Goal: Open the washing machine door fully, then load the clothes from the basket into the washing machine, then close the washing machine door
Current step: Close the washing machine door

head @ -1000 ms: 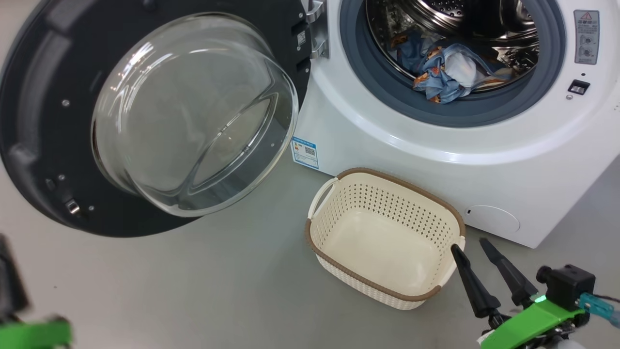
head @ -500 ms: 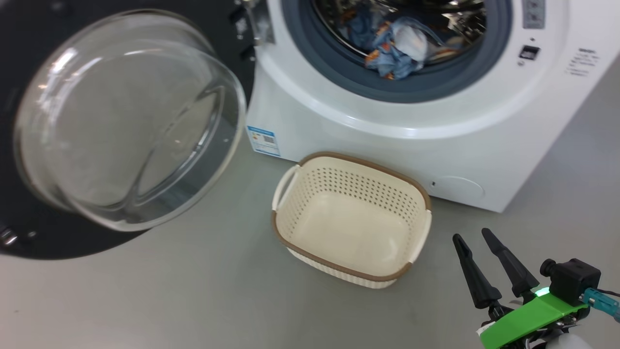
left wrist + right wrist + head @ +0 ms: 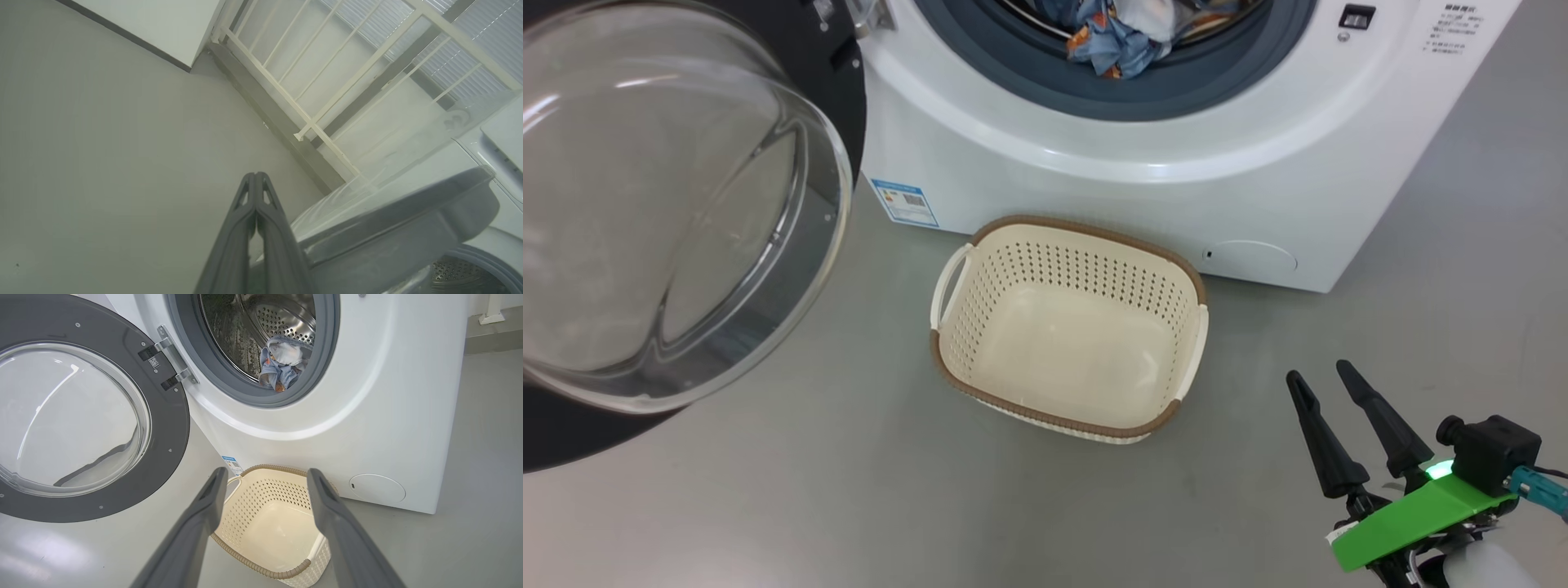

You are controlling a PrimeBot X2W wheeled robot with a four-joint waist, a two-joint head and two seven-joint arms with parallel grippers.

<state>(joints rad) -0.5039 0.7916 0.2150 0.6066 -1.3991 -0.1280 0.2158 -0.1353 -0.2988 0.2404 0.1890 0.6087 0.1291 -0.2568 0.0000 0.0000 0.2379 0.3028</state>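
A: While the washing machine door (image 3: 73, 416) hung wide open left of the washing machine (image 3: 1094, 188), how would it handle?

B: Rigid, weighty and slick, I judged, so push the black rim (image 3: 177, 416) opposite the hinge (image 3: 175, 371). The left gripper (image 3: 256, 179) was pinched shut, the right gripper (image 3: 1319, 372) spread beside the basket (image 3: 1086, 229), and both were empty.

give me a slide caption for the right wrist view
Open right end effector facing the empty basket; clothes inside the washing machine, door open.
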